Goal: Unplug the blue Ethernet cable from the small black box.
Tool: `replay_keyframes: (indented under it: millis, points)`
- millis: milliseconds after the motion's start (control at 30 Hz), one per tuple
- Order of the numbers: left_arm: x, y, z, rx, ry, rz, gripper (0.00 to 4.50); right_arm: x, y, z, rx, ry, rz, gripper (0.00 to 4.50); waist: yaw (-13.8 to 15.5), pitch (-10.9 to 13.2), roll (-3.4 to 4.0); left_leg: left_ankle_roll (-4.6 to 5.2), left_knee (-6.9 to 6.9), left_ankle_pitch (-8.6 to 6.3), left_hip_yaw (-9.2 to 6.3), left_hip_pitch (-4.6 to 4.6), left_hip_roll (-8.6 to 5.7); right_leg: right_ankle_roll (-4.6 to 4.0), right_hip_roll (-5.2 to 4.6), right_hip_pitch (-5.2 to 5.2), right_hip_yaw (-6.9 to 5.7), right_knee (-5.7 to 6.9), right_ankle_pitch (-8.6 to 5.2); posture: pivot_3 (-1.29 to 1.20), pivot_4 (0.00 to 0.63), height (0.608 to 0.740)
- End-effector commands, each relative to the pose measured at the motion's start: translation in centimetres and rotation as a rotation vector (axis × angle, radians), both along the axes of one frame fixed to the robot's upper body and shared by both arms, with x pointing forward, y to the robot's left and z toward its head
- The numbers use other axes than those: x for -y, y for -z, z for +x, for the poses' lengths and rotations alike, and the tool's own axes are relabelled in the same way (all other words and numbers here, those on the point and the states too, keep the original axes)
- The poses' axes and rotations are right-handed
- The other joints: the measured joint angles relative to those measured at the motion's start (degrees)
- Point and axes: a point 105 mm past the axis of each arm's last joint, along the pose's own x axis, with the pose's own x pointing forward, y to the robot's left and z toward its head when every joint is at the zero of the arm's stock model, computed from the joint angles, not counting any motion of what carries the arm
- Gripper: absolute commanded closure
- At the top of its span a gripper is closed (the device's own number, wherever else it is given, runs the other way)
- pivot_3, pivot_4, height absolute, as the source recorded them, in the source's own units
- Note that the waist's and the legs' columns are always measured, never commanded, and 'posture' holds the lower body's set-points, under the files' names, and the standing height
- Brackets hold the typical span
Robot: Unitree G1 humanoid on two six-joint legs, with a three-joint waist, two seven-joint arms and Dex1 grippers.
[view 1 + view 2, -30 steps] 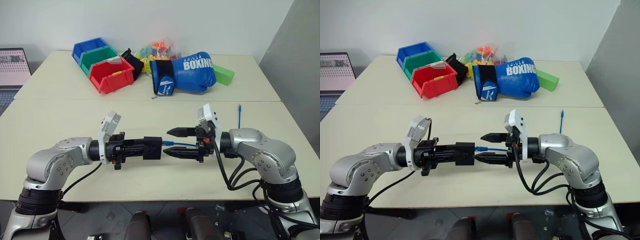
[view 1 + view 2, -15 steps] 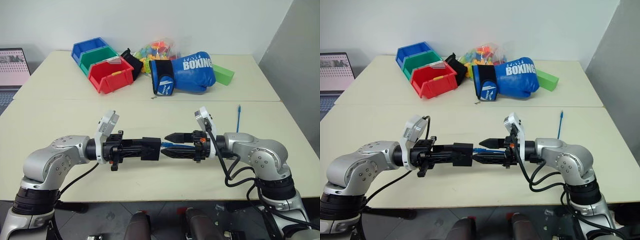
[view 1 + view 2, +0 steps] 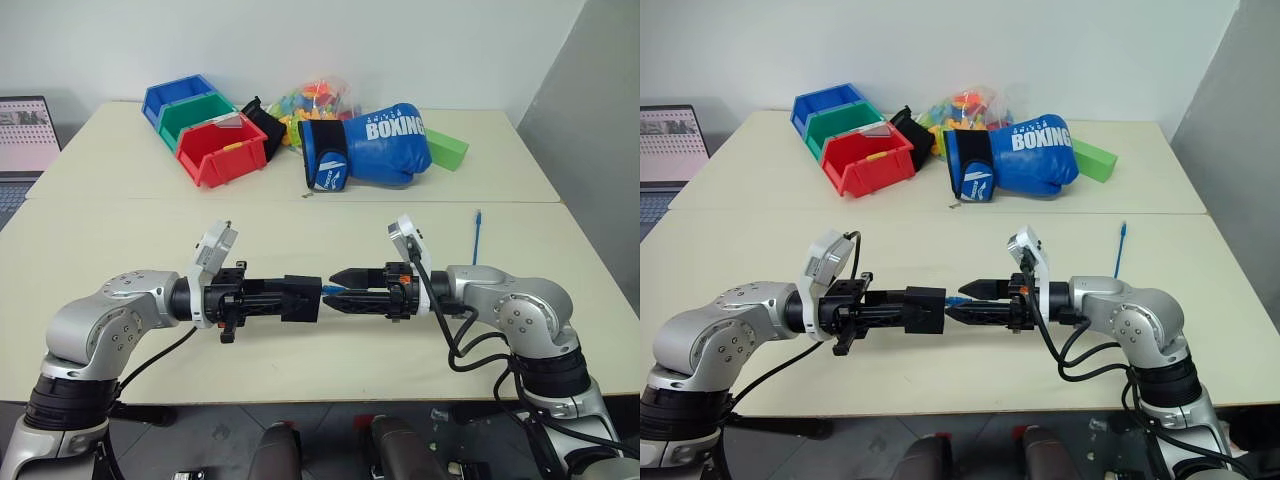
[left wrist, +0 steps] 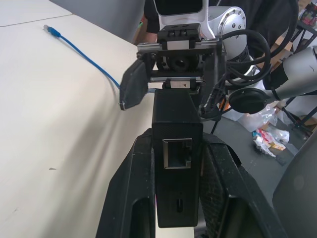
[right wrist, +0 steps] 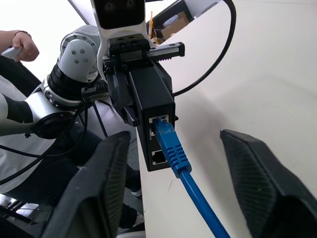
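My left gripper [image 3: 285,297] is shut on the small black box [image 3: 308,297] and holds it level above the table, pointing right. The box [image 4: 177,148] sits between the left fingers [image 4: 126,198], one empty port facing the camera. The blue Ethernet cable [image 5: 173,151] is plugged into the box's upper port [image 5: 161,120]. It trails right, and its far end [image 3: 478,232] lies on the table. My right gripper [image 3: 338,288] points left and is open. Its fingers [image 5: 106,183] stand on either side of the cable at the plug, apart from it.
At the back of the table stand red [image 3: 222,150], green [image 3: 195,115] and blue [image 3: 175,95] bins, a blue boxing glove [image 3: 370,148], a bag of colourful toys [image 3: 320,100] and a green block [image 3: 447,150]. A laptop [image 3: 25,135] sits far left. A person's hand [image 5: 22,44] shows beyond the arms.
The right gripper's fingers have drawn closer together around the cable by the plug, and its wrist has rolled a little. The left gripper and box stayed still.
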Motion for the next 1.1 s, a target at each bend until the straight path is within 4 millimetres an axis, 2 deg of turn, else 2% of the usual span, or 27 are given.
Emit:
replay_keyframes:
  millis: [33,333,367,767,1100]
  points:
    - [-0.2,-0.6,-0.2,0.036,0.011,0.001,3.72,-0.1,-1.1,-0.2,0.058,-0.024,0.012,2.4,0.0,0.0,0.0,0.0,0.0,0.0,0.0,0.0,0.0,0.0,0.0,0.0,0.0,0.0,0.0,0.0,0.15,0.74]
    - [-0.1,-0.3,-0.6,0.029,0.031,0.006,3.72,-0.1,-1.4,-0.4,0.048,-0.046,0.024,4.38,-0.01,0.0,0.0,0.0,0.0,0.0,0.0,0.0,0.0,0.0,0.0,0.0,-0.01,0.0,0.0,0.0,0.15,0.74]
    - [0.0,-0.3,-0.6,0.028,0.032,0.005,3.72,-0.1,-1.4,-0.4,0.047,-0.048,0.023,4.45,0.0,0.0,0.01,0.0,-0.01,0.0,0.0,0.0,0.0,0.0,0.0,0.0,-0.01,-0.01,0.0,0.0,0.15,0.74]
    - [0.1,-0.1,-0.7,0.022,0.03,-0.003,3.72,0.0,-1.1,-0.6,0.028,-0.063,0.01,4.47,0.0,0.0,0.01,0.0,-0.01,0.0,0.0,0.0,0.0,0.0,0.0,-0.01,0.0,-0.01,0.0,0.0,0.15,0.74]
    - [-1.9,0.2,0.4,0.033,-0.06,0.017,3.72,3.0,0.3,-0.1,-0.038,0.027,-0.03,4.47,0.0,0.01,0.01,0.0,-0.02,0.0,0.0,-0.01,0.0,0.0,0.0,-0.01,0.01,-0.03,0.0,0.0,0.15,0.74]
